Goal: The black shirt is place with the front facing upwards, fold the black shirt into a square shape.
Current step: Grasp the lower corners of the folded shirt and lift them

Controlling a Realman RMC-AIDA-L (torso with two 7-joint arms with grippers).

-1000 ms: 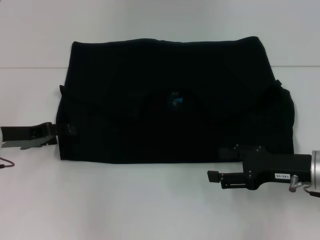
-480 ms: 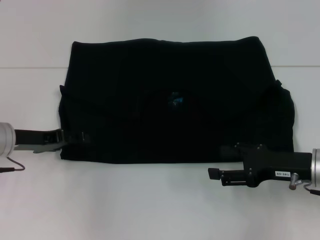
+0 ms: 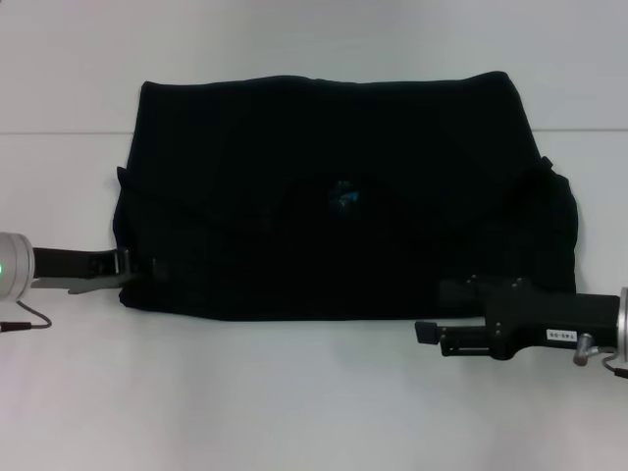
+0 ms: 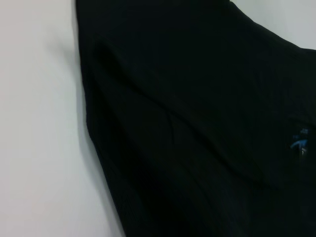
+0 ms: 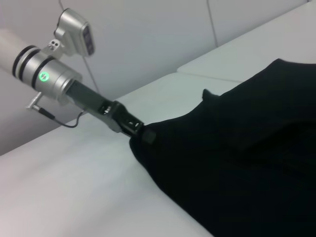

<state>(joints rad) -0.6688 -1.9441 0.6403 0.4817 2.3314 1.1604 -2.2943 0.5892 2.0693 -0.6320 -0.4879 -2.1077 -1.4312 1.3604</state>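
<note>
Now left end effector [image 3: 157,267] at black shirt [image 3: 334,196] edge

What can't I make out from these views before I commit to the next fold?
- Left gripper, head and right wrist views: its tips merge into the black shirt, so the grip is unclear.
- Right gripper, head view: seen side-on, opening not readable.
- "FREE!" lettering: not visible in any view; only the blue neck label shows.
- Left wrist view: dark fabric fills most of it.
</note>
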